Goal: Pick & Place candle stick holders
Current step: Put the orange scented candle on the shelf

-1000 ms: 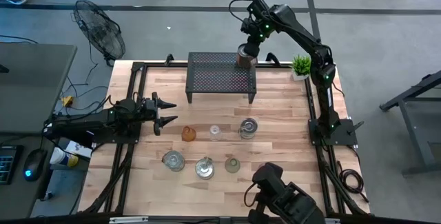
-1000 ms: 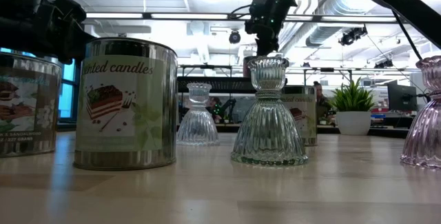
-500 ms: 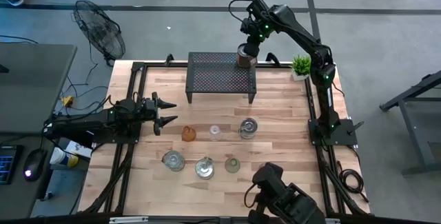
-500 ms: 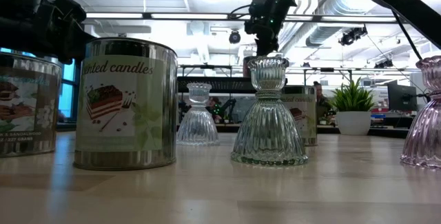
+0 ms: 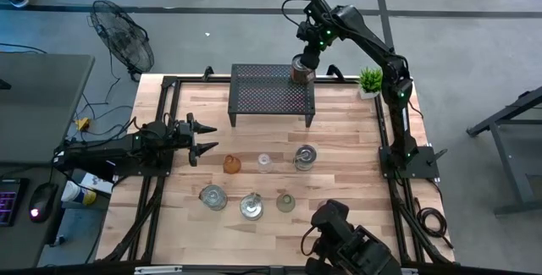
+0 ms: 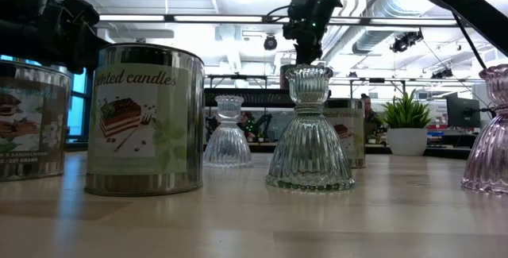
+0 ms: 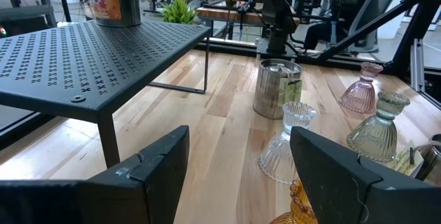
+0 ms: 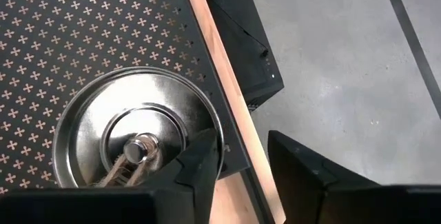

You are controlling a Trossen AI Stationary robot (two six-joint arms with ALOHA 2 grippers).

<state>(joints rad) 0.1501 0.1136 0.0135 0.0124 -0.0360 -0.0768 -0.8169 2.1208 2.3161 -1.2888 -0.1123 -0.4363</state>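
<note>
High view unchanged from half a second ago: right gripper (image 5: 302, 58) fingers straddle the tin's (image 5: 302, 69) rim on the rack (image 5: 271, 90), left gripper (image 5: 203, 136) spread empty over the tabletop (image 5: 339, 140); low view: ribbed clear holder (image 6: 309, 143) upright there.

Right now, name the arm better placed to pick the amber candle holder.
Left. Its open claw sits beside the amber candle holder, while the right claw is far off at the tin can on the black rack.
</note>
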